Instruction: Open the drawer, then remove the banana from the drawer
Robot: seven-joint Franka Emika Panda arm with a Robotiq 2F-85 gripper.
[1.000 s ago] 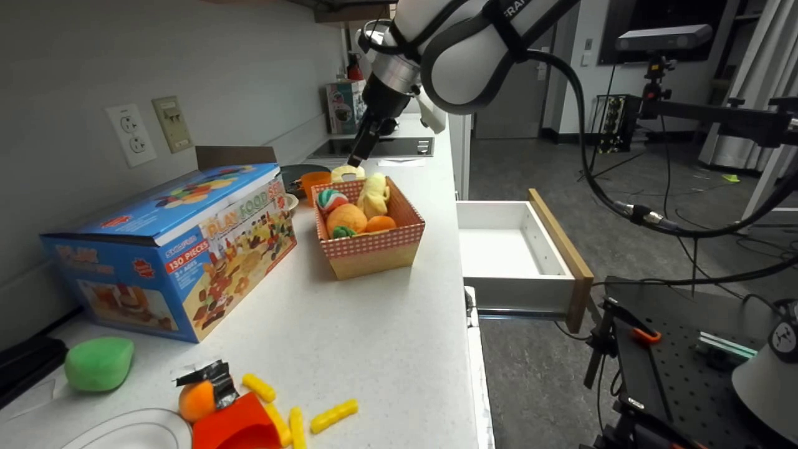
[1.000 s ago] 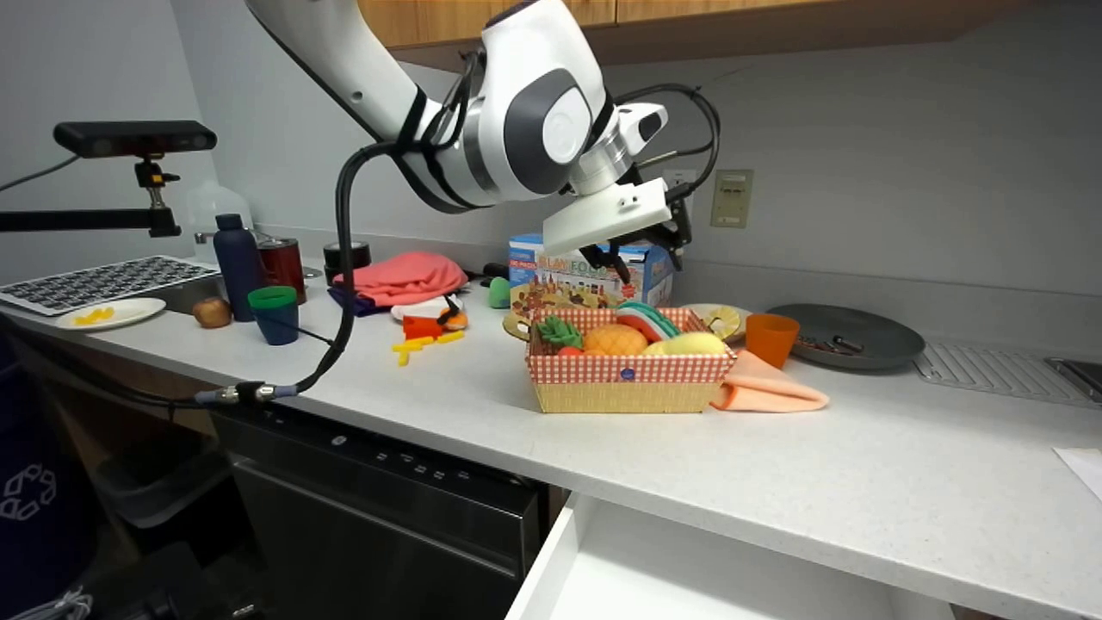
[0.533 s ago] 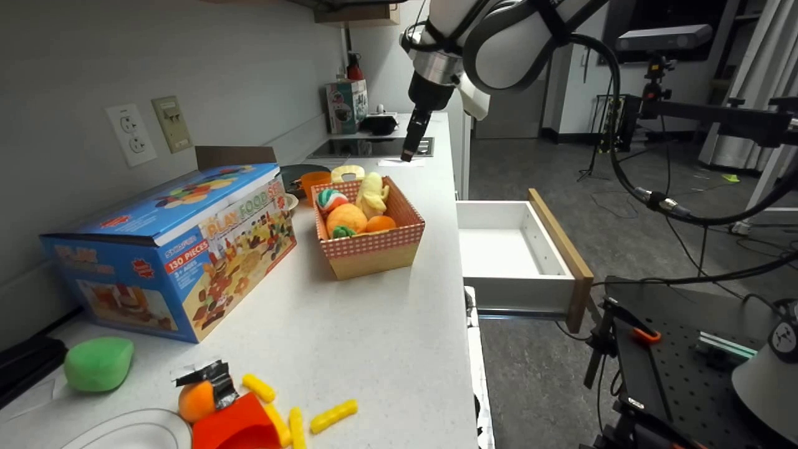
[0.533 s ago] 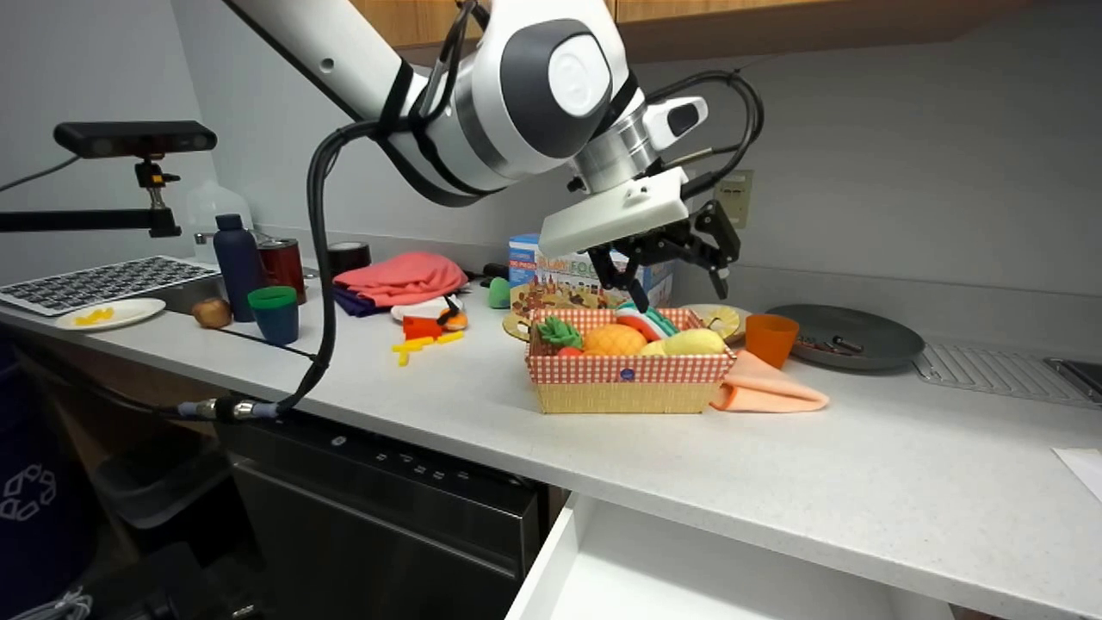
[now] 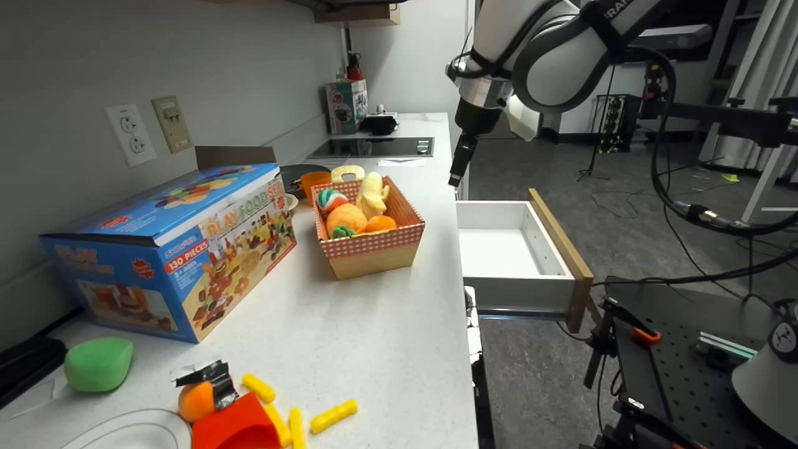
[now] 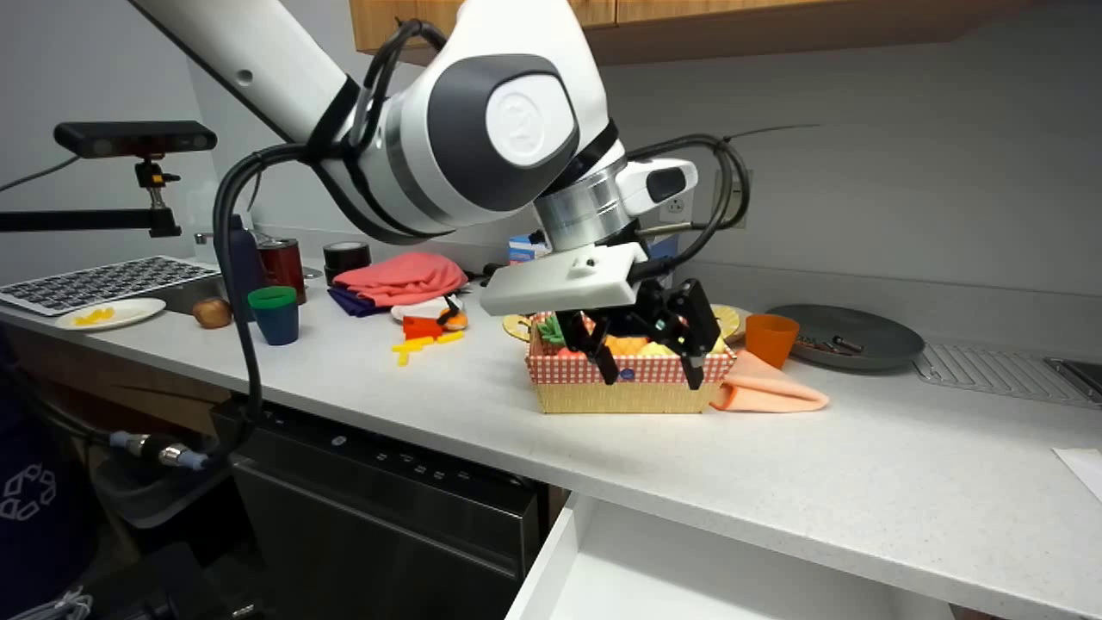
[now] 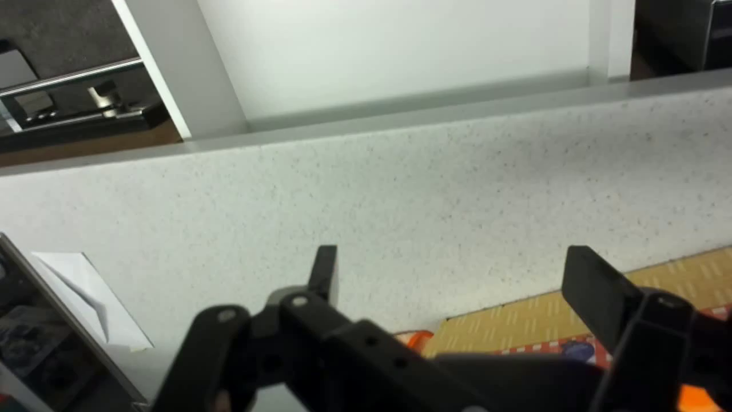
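Observation:
The yellow plush banana (image 5: 372, 194) lies in a red-checked basket (image 5: 374, 245) on the counter. In an exterior view the basket (image 6: 620, 398) is partly behind my gripper (image 6: 652, 381). The white drawer (image 5: 499, 249) stands pulled out below the counter; nothing lies on its visible floor. It also shows in the wrist view (image 7: 412, 51). My gripper is open and holds nothing. It hangs above the counter's front edge, apart from the basket. Counter surface shows between its fingers in the wrist view (image 7: 453, 252).
The basket also holds a pineapple (image 5: 346, 218), an orange (image 5: 380, 223) and other toy food. A play-food box (image 5: 187, 243) stands by the wall. An orange cup (image 6: 770, 337), a peach cloth (image 6: 770, 386) and a dark pan (image 6: 878, 344) are beside the basket.
The arm has moved from over the basket area toward the counter's front edge, and the gripper has come lower. The banana looks slightly shifted in the basket. The drawer has not moved.

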